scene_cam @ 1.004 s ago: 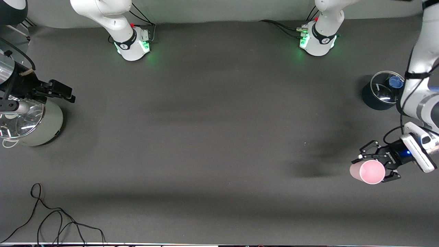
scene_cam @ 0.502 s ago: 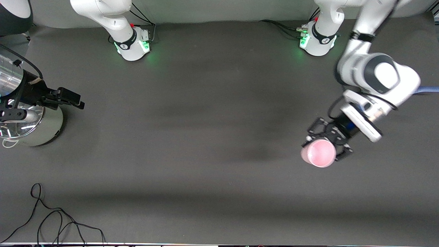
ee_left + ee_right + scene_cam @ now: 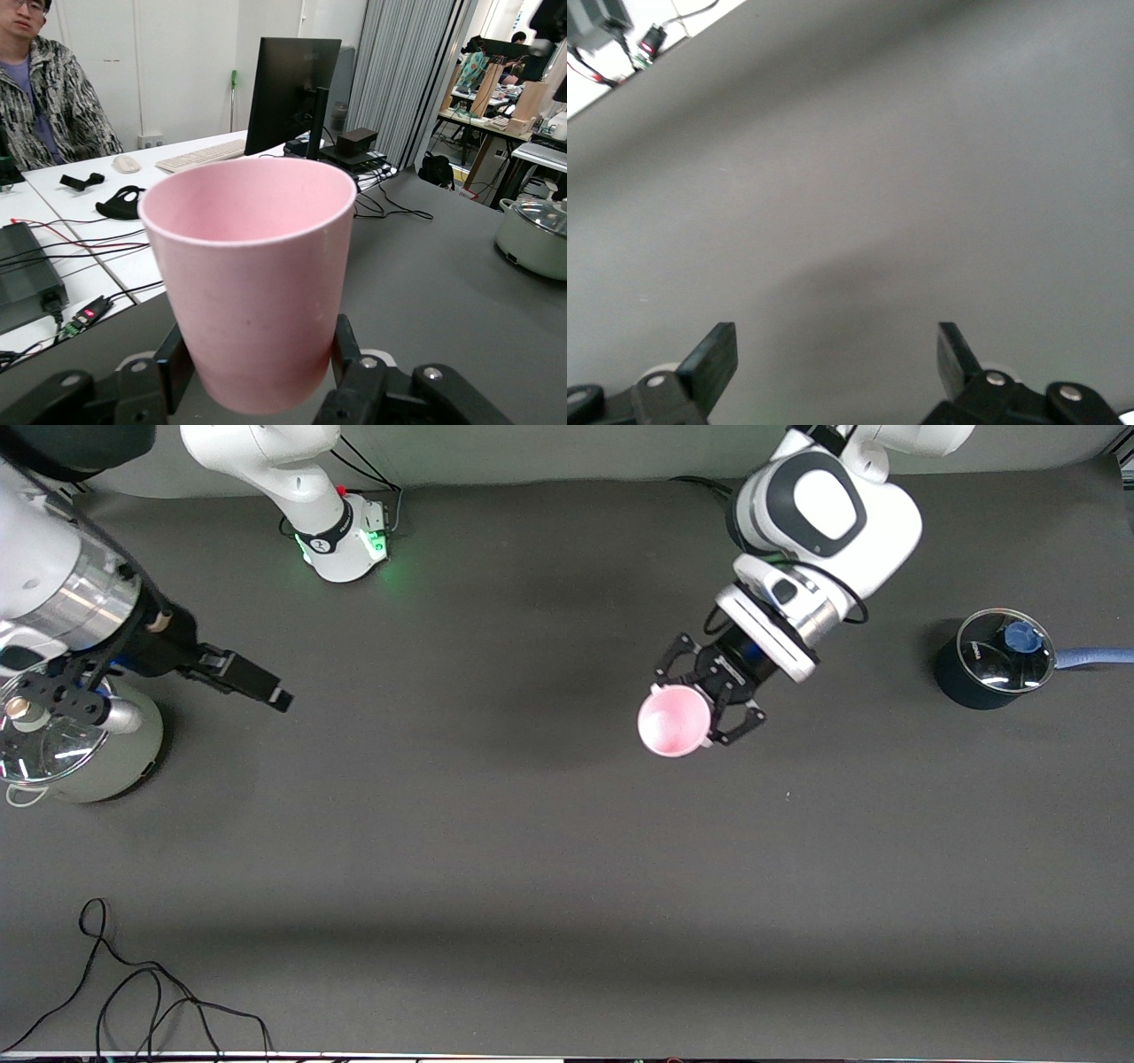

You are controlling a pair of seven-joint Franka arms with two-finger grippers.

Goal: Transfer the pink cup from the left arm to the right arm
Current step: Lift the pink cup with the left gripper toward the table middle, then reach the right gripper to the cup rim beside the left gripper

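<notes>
Left gripper point(image 3: 709, 710) is clamped on the pink cup point(image 3: 672, 721), up in the air over mid-bench, a little right of centre in the front frame. A second ago the cup was down in the lower right corner of that frame; it has swung up and in toward the middle. My read: carry leg is nearly done, handover not yet started.

Right gripper point(image 3: 257, 683) sits at the left edge of the front frame, jaws wide open and empty, over the bench beside the silver pot point(image 3: 80, 740). It has edged inward, but is well apart from the cup.

Left wrist view shows what the front can't: cup point(image 3: 252, 283) upright, fingers point(image 3: 353, 354) pinching it low near the base, upper wall free for the other gripper. Right wrist view shows only bare bench point(image 3: 859, 195) between its open fingers point(image 3: 713, 363), no cup in sight. The blue lidded pot point(image 3: 992, 660) at the right edge of the front frame is clear of the arm.
</notes>
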